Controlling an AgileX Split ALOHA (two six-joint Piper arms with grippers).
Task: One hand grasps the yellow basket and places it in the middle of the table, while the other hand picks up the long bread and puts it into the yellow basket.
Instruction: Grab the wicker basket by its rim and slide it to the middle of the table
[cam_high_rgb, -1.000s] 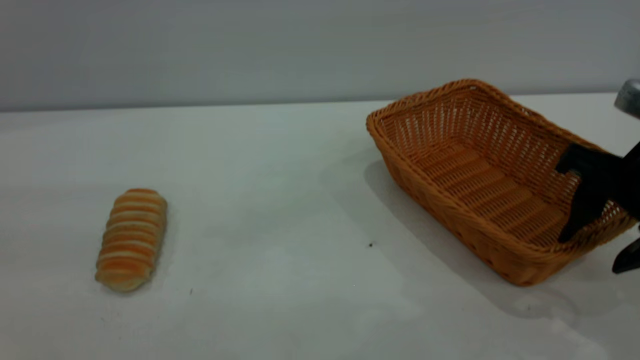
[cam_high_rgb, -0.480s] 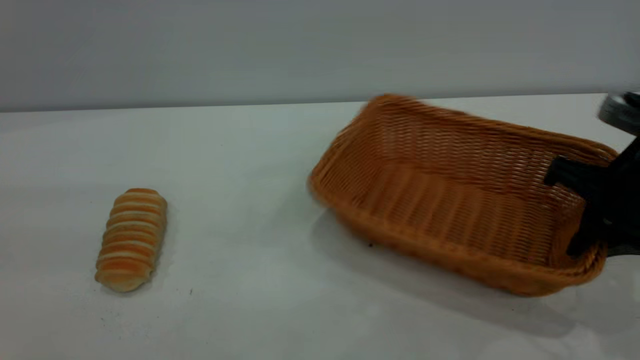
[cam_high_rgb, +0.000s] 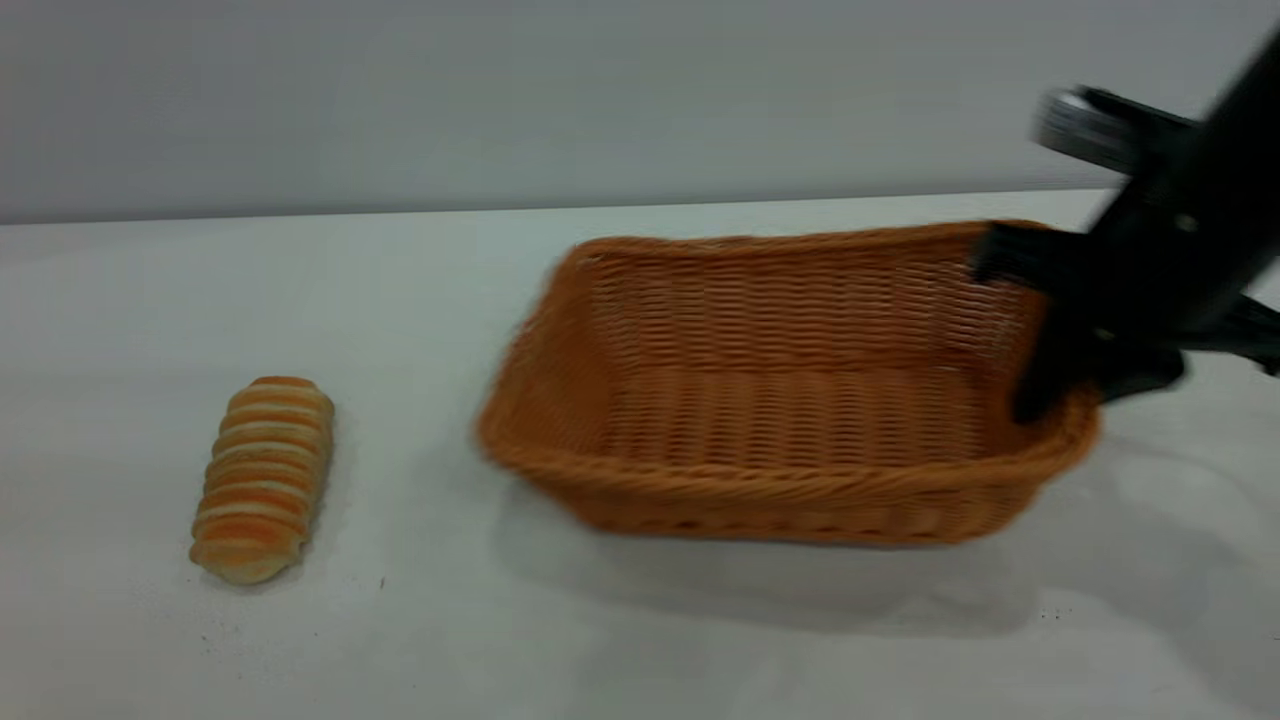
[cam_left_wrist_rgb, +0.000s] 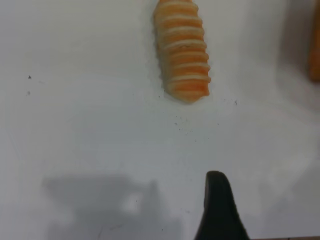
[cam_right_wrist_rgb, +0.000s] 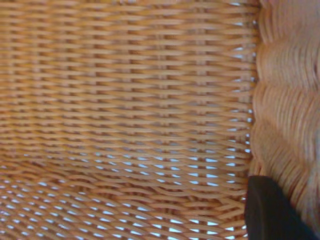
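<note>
The yellow basket (cam_high_rgb: 780, 400), orange-tan wicker, is near the middle of the white table (cam_high_rgb: 640, 650), long side towards the exterior camera. My right gripper (cam_high_rgb: 1090, 385) is shut on its right end wall, one finger inside and one outside. I cannot tell whether the basket touches the table. The right wrist view is filled with the basket's weave (cam_right_wrist_rgb: 125, 100), with one black finger (cam_right_wrist_rgb: 267, 212) against the braided rim. The long bread (cam_high_rgb: 262, 478) lies at the table's left, apart from the basket. It also shows in the left wrist view (cam_left_wrist_rgb: 181, 50), with my open left gripper (cam_left_wrist_rgb: 260, 210) hovering short of it.
A grey wall runs behind the table's far edge. Bare tabletop lies between the bread and the basket. A sliver of the basket (cam_left_wrist_rgb: 315, 50) shows at the edge of the left wrist view.
My right gripper has carried the basket leftward from the table's right side to near the middle and turned it broadside. The bread has not moved.
</note>
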